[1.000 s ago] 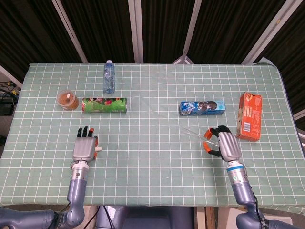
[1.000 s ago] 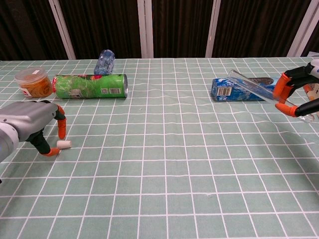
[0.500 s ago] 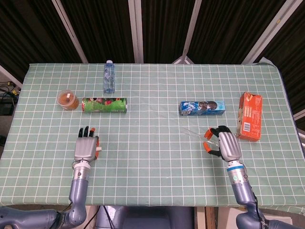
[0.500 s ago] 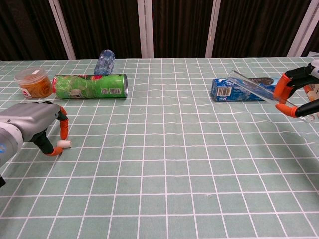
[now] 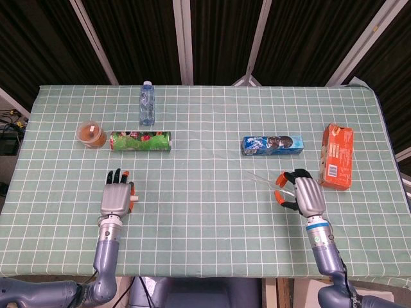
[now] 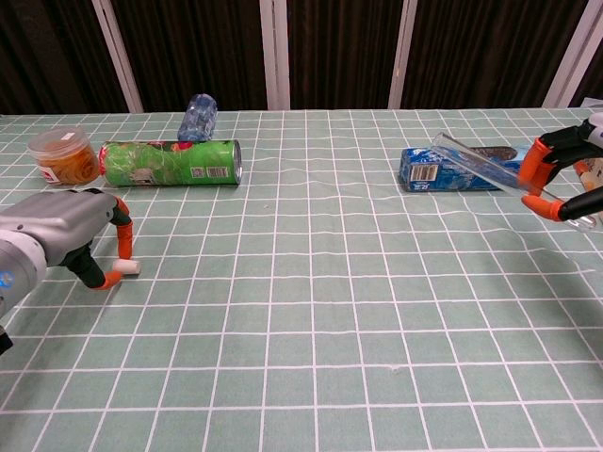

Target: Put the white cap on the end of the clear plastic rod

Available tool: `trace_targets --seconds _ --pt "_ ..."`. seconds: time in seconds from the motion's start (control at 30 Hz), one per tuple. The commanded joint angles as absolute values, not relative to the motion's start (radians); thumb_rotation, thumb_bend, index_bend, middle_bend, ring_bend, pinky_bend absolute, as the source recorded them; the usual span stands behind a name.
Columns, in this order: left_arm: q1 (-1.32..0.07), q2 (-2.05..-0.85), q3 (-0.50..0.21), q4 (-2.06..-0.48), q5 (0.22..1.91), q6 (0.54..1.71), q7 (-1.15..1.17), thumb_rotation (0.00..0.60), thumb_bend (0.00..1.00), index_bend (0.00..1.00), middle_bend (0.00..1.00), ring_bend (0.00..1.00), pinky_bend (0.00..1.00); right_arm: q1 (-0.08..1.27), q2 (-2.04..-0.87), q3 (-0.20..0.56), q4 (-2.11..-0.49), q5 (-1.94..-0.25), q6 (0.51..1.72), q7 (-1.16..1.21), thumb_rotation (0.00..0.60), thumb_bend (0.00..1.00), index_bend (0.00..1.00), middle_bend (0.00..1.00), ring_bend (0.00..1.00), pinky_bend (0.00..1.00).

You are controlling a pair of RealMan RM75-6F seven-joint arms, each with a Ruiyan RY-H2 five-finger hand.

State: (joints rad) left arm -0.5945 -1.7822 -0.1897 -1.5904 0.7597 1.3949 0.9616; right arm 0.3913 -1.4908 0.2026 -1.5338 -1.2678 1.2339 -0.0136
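White cap (image 6: 125,269): on counter (image 6: 311,311), pinched between left hand (image 6: 66,237) fingers (image 6: 123,226). Clear plastic rod (image 6: 490,171): clamped in right hand (image 6: 565,179) fingers, tilted.

You see a bottle (image 5: 148,105), jar (image 5: 92,133) and green can (image 5: 140,140) upper left; blue packet (image 5: 272,145) and orange box (image 5: 336,156) right.

Our left hand (image 5: 115,197) lies palm-down low over the tabletop (image 5: 205,212), forearm reaching forward from the near edge, its orange-tipped fingers (image 6: 123,218) curled down around the white cap (image 6: 130,269). Our right hand (image 5: 302,192) sits raised on its roughly level wrist, fingers closed and pinching the clear plastic rod (image 6: 490,168), which slants up and away.
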Motion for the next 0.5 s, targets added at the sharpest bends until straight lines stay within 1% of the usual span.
trace_targets --seconds 0.03,0.23,0.3,0.5 --pt "-0.597 -1.774 -0.188 -1.602 0.783 1.394 0.949 0.600 0.52 0.54 0.13 0.00 0.00 0.391 -1.491 0.203 -1.534 -1.267 1.234 -0.014 0.600 0.59 0.78 0.59 0.38 0.22" --pt "-0.614 -1.740 -0.205 -1.652 0.852 1.400 0.928 0.600 0.52 0.55 0.13 0.00 0.00 0.390 -1.491 0.204 -1.537 -1.266 1.237 -0.017 0.600 0.60 0.78 0.59 0.38 0.22" --pt "-0.646 -1.706 -0.245 -1.704 0.894 1.406 0.947 0.600 0.52 0.55 0.13 0.00 0.00 0.390 -1.491 0.209 -1.546 -1.257 1.239 -0.028 0.600 0.60 0.78 0.59 0.38 0.22" --pt "-0.709 -1.645 -0.318 -1.786 0.880 1.384 1.017 0.600 0.52 0.55 0.13 0.00 0.00 0.405 -1.480 0.227 -1.573 -1.250 1.240 -0.075 0.600 0.60 0.78 0.59 0.38 0.22"
